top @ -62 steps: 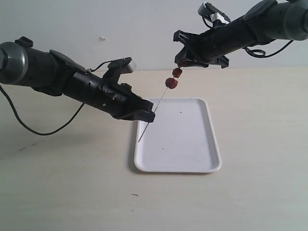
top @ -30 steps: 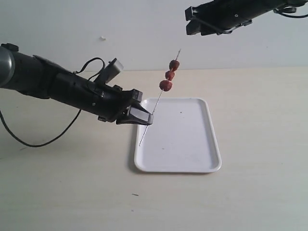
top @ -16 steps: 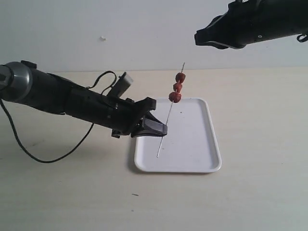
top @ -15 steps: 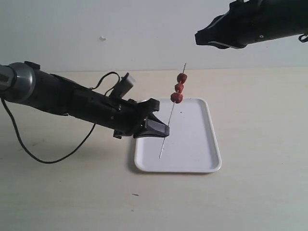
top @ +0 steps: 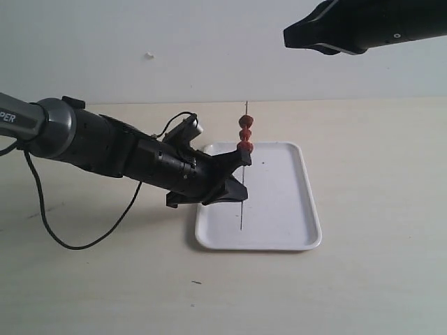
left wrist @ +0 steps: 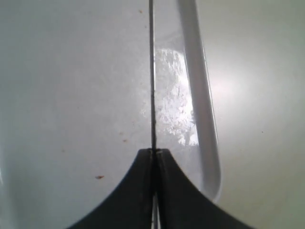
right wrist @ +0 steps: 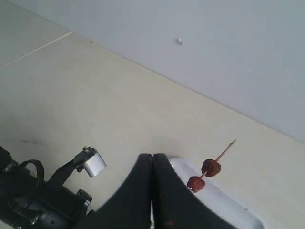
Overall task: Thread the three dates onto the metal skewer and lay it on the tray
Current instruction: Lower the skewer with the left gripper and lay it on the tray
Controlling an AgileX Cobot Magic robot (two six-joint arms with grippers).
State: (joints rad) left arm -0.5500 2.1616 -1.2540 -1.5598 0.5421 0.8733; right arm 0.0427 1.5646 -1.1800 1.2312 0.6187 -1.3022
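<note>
The exterior view alone shows all three dates (top: 246, 135), stacked touching near the top of the skewer (top: 242, 216), which stands almost upright over the 9 o'clock side of the tray (top: 283, 202). The left gripper (top: 241, 183) pinches it just below them. The left wrist view cannot see the dates. It shows the left gripper (left wrist: 153, 155) with jaws pressed together on the skewer (left wrist: 152, 71), the rod running out over the tray (left wrist: 202, 109), whose floor carries brown specks (left wrist: 99, 177).

The right wrist view shows only two dates (right wrist: 210, 167) and a tray (right wrist: 228, 210) corner. The right gripper (right wrist: 152, 160) is closed and empty; in the exterior view the right gripper (top: 290, 36) hangs at 1 o'clock, well apart from the skewer.

A cable (top: 73, 248) loops on the table (top: 377, 174) at 8 o'clock. The left arm hides the tray's 9 o'clock rim.
</note>
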